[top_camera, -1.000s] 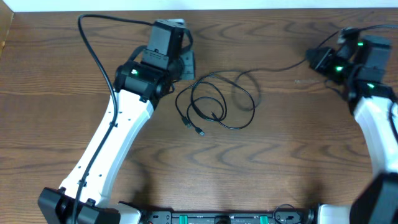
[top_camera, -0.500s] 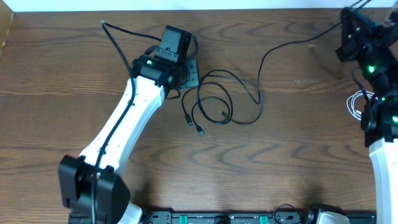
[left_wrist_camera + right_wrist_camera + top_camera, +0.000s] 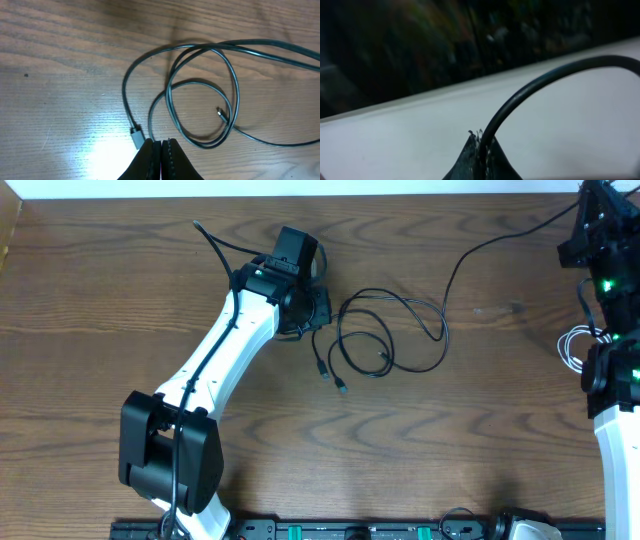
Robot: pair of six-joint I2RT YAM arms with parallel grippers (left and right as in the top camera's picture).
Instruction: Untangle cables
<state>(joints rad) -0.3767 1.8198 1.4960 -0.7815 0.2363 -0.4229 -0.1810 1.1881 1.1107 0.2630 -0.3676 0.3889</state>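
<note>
Work partly done: black cables (image 3: 235, 97) mid-table, crossed in loops, one strand stretched to the far right; left gripper (image 3: 161, 150) shut and empty above the cables, right gripper (image 3: 481, 147) clamped on the stretched one; white cable (image 3: 570, 345) at right edge, apart.

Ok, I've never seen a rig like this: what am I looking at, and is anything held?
This is a robot: a left arm and a right arm at a wooden table. One picture looks down from above. The other two come from a camera on each wrist, with that arm's fingers at the bottom. A thin black cable lies looped on the table, and a white cord shows beside the right arm. The left gripper is shut, holding nothing, above the black cable. The right gripper is shut on the black cable.
</note>
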